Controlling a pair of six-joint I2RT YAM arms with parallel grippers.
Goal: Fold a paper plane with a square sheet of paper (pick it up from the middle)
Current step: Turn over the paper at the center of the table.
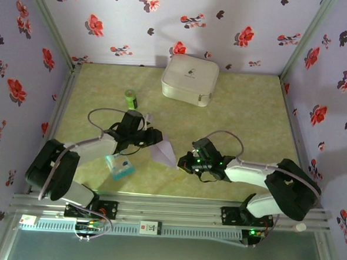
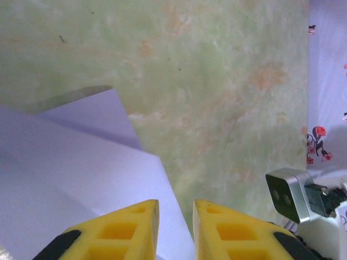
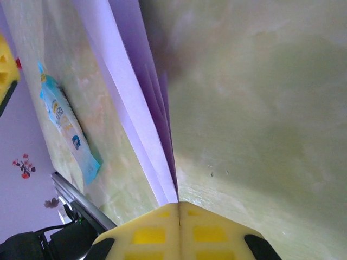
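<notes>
right gripper (image 3: 179, 208) has its fingers pressed together, pinching the narrow end of the folded lavender paper (image 1: 163, 150), and the layers fan out from the pinch. the paper sits mid green table (image 1: 250, 123) between the two grippers. left gripper (image 2: 176, 208) is at its other side, fingers a narrow gap apart, with the paper's edge visible through the gap. blue-and-white packet (image 1: 119, 167) lies flat just beside the paper on the left arm's side, white case (image 1: 189, 79) well apart at the back.

The paper (image 1: 163, 151) lies between the left claw (image 1: 156, 138) and right claw (image 1: 181, 164).
</notes>
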